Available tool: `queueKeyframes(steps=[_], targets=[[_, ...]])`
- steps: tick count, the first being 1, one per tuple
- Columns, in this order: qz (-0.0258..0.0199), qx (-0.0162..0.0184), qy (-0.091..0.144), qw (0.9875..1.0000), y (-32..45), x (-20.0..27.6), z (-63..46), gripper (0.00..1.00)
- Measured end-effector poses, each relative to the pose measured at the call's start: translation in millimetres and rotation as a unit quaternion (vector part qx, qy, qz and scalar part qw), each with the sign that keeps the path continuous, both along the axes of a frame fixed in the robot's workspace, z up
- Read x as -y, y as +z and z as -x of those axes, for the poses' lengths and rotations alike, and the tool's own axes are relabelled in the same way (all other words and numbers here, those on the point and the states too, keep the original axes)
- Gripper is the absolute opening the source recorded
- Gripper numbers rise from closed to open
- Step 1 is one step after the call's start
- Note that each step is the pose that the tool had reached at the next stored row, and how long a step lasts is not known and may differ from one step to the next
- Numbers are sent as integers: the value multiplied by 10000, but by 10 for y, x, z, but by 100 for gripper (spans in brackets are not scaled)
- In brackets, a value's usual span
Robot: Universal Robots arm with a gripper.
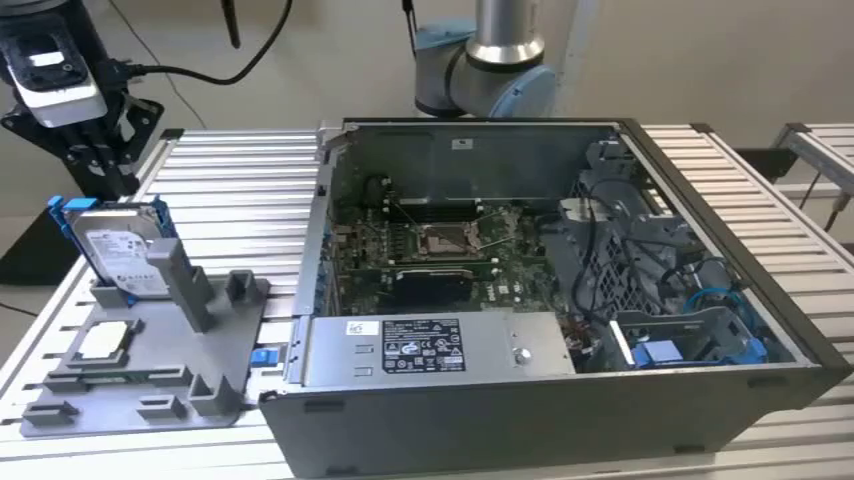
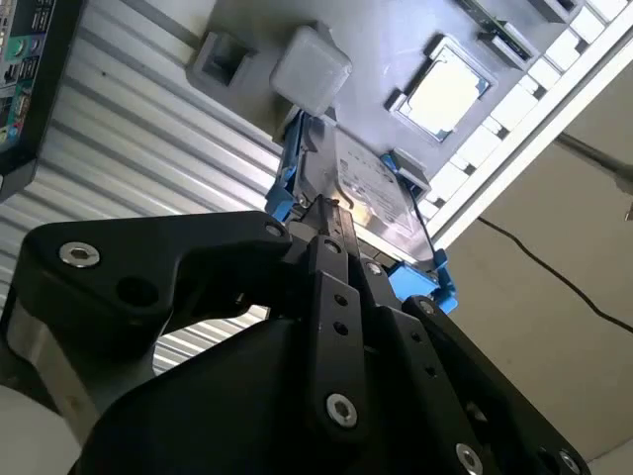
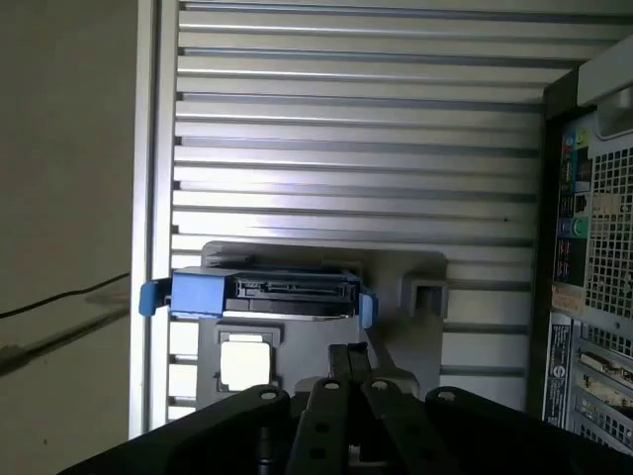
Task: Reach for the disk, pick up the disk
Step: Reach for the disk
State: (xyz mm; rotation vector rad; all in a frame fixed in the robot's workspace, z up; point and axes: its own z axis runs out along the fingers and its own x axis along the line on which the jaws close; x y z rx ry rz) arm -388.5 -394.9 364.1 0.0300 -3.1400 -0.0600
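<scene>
We see the silver disk (image 1: 123, 255), with white label and blue frame, upright at the exterior view's left. The gripper (image 1: 104, 162) hangs just above it, and it is closed.

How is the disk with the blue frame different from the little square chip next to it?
The disk stands upright in the grey holder; the chip lies flat on it. The disk is bigger and rectangular; the chip is small and square. The disk has a blue frame; the chip has none. Both are silvery.
</scene>
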Motion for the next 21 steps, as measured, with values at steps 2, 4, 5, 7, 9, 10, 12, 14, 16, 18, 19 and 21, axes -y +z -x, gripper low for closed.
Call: queueKeyframes(steps=[2, 4, 5, 7, 9, 10, 12, 14, 16, 18, 19, 21], targets=[[0, 0, 0, 10000, 0, 0, 0, 0], [0, -1, -1, 10000, 0, -5, 2, 0], [0, 0, -1, 10000, -1, -9, 5, 0], [0, 0, 1, 10000, -2, -27, 21, 0], [0, -1, 0, 10000, -5, -46, 54, 0], [0, 0, 1, 10000, -7, -55, 76, 0], [0, 0, 1, 10000, -11, -68, 126, 0], [0, 0, 1, 10000, -18, -75, 196, 0], [0, -1, 1, 10000, -24, -97, 286, 0], [0, 0, 2, 10000, -30, -130, 375, 0], [0, 0, 1, 10000, -34, -146, 420, 0], [0, 0, 1, 10000, -39, -179, 510, 0]])
